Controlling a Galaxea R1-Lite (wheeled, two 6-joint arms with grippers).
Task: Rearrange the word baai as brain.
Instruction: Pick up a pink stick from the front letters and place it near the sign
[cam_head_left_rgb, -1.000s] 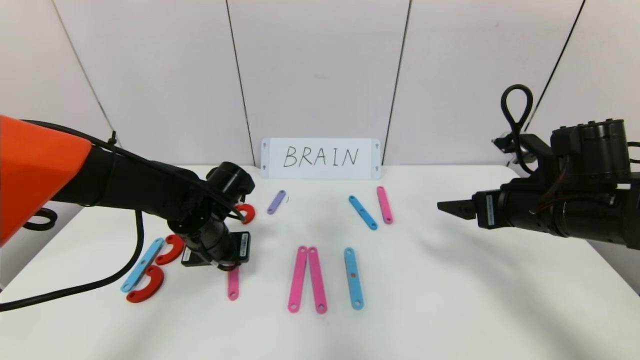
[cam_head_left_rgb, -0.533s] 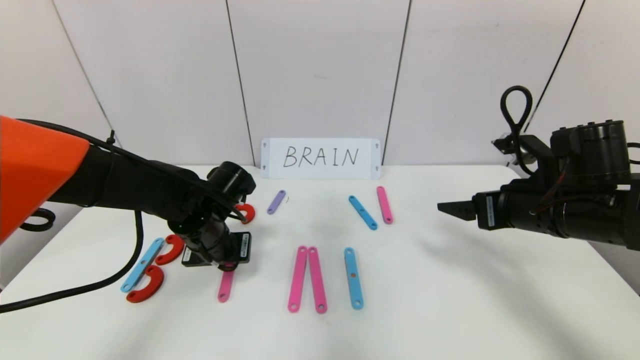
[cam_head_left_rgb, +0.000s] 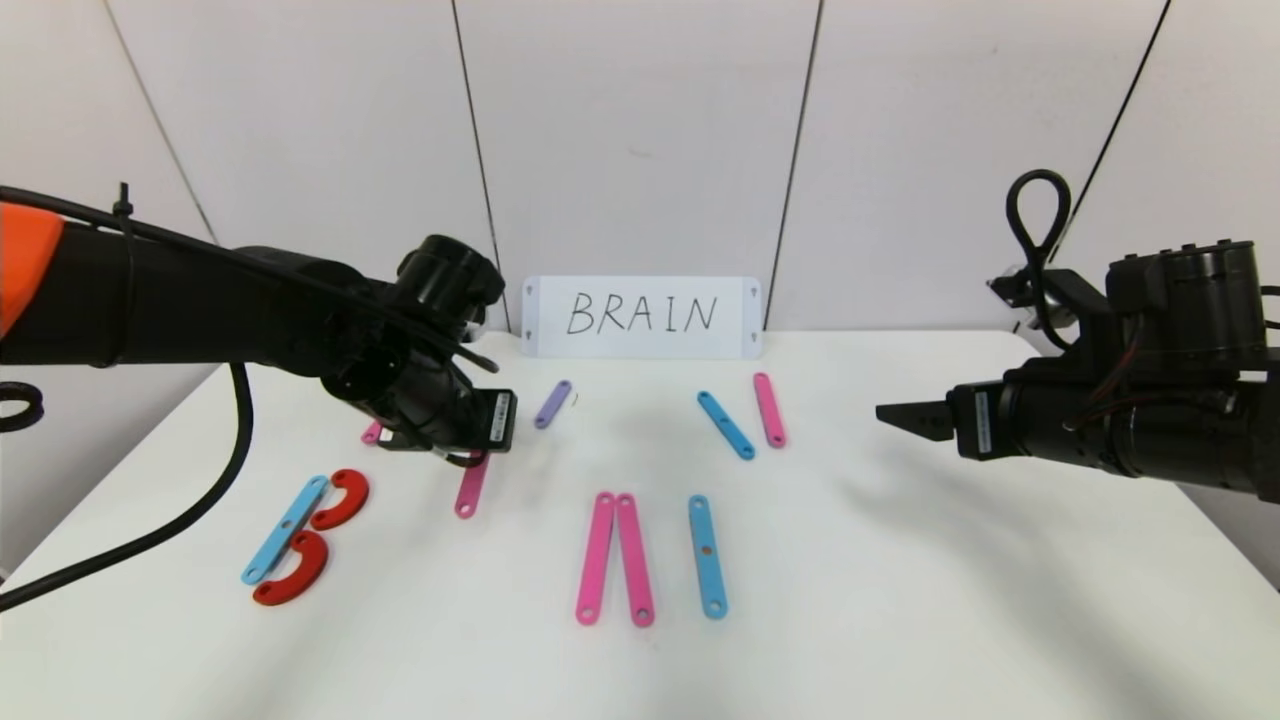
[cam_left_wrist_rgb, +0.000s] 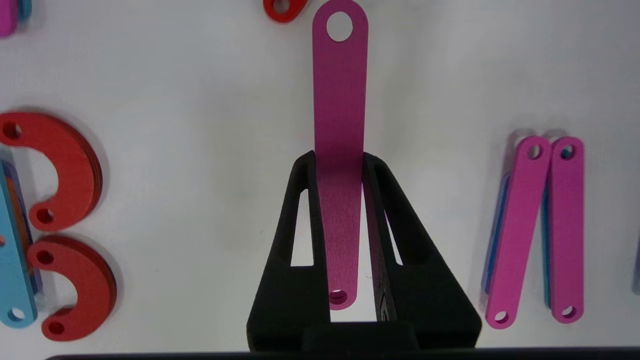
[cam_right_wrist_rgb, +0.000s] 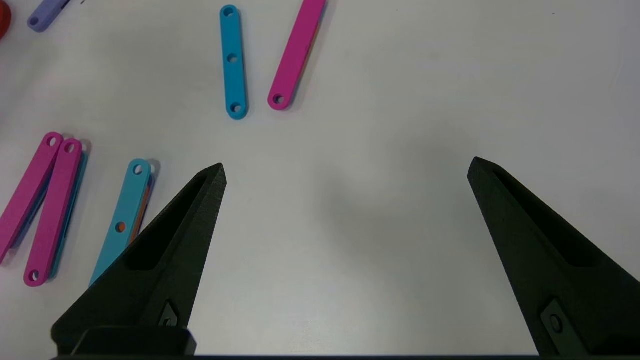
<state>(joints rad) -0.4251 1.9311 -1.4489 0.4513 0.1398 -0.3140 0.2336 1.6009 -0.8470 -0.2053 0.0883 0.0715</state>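
Strip (cam_head_left_rgb: 470, 489) top behind left pincer (cam_head_left_rgb: 462, 462)

A white rectangular card (cam_head_left_rgb: 641, 317) handwritten "BRAIN" stands at twelve o'clock on the white table (cam_head_left_rgb: 900, 600), against grey wall panels (cam_head_left_rgb: 640, 140).

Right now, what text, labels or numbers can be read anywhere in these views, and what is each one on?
"BRAIN": handwritten on the white card standing against the back wall.
Sticker on the left arm's wrist, just behind the left claw: too small to read.
Sticker on the right arm's wrist: too small to read.
No other text shows.
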